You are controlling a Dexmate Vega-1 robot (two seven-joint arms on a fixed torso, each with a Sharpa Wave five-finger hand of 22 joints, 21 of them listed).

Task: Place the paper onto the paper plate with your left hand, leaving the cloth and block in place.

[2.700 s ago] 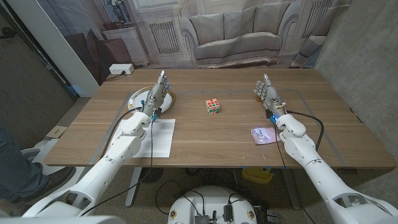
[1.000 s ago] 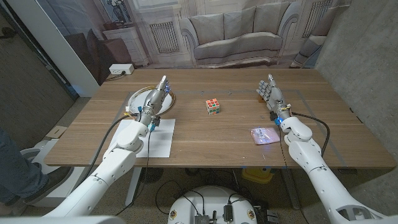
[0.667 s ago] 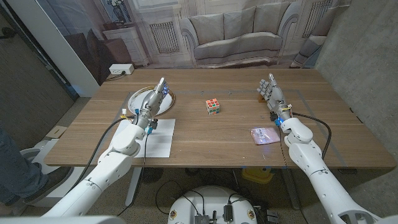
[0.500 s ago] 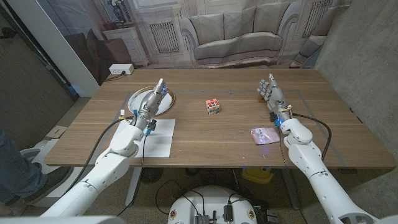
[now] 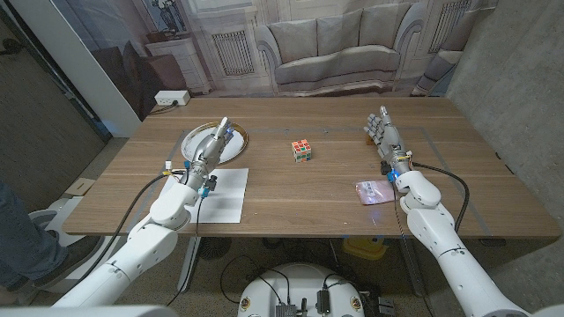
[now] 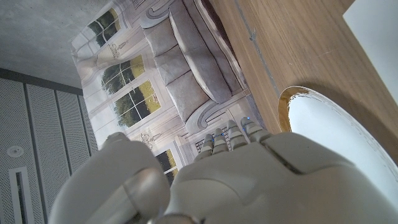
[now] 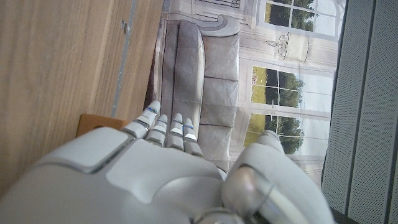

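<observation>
The white sheet of paper [image 5: 226,198] lies flat near the table's front left edge. Just behind it sits the round paper plate [image 5: 235,143]. My left hand [image 5: 211,146] stands over the plate's near side, fingers straight and pointing away, holding nothing; its forearm crosses the paper's left part. The left wrist view shows that hand [image 6: 217,180], the plate's rim [image 6: 292,99] and a corner of the paper [image 6: 380,30]. A colourful cube block [image 5: 302,151] sits mid-table. The pale cloth [image 5: 374,191] lies at the front right, beside my right forearm. My right hand [image 5: 384,134] stands behind it, fingers straight and empty.
The wooden table [image 5: 300,189] runs wide between the block and the front edge. A backdrop printed with a sofa [image 5: 335,44] hangs behind the far edge. A person's leg [image 5: 26,238] shows at the left, off the table.
My left arm has swung outward to the left, and its hand now points diagonally across the plate. The right hand has shifted slightly to the right; the paper, block and cloth have stayed put.
</observation>
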